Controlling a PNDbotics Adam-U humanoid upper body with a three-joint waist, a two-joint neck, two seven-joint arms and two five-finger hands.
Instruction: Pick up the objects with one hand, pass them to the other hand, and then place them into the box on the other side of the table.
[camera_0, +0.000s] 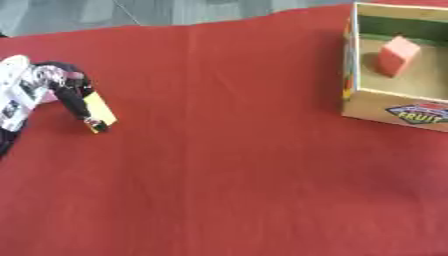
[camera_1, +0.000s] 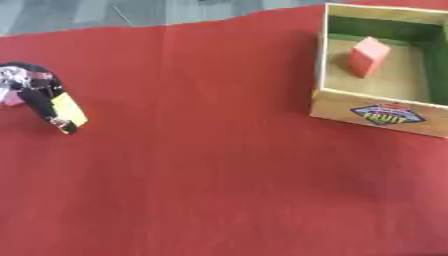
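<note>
Left hand (camera_0: 52, 87) at the left edge of the red cloth (camera_0: 227, 165), entering from the left side, black fingers (camera_0: 77, 102) curled downward and closed around a small yellow block (camera_0: 101, 111). Block pinched at its near lower corner, fingertips meeting right at the cloth; block tilted, its flat yellow face turned toward the right, away from the palm. Whether the block's bottom edge rests on the cloth or sits just off it: cannot tell. White and silver wrist parts visible behind the curled fingers, farther to the left, partly cut by the picture's edge. A pale pinkish patch just behind the hand in the right eye view (camera_1: 12, 99), too unclear to name.

Well apart from the hand, across the whole width of the cloth to its right and farther up: an open cardboard box (camera_0: 411, 116), printed label with the word FRUIT on its near wall, green lining on the inside of the far wall. Inside the box, on its tan floor, a pink block (camera_0: 399, 56) standing toward the far left part, tilted a little, clear of the walls.

Between hand and box only bare red cloth, with a faint fold line running from far to near just to the right of the hand. Beyond the cloth's far edge, grey floor (camera_0: 105, 12).

Right hand in neither view.
</note>
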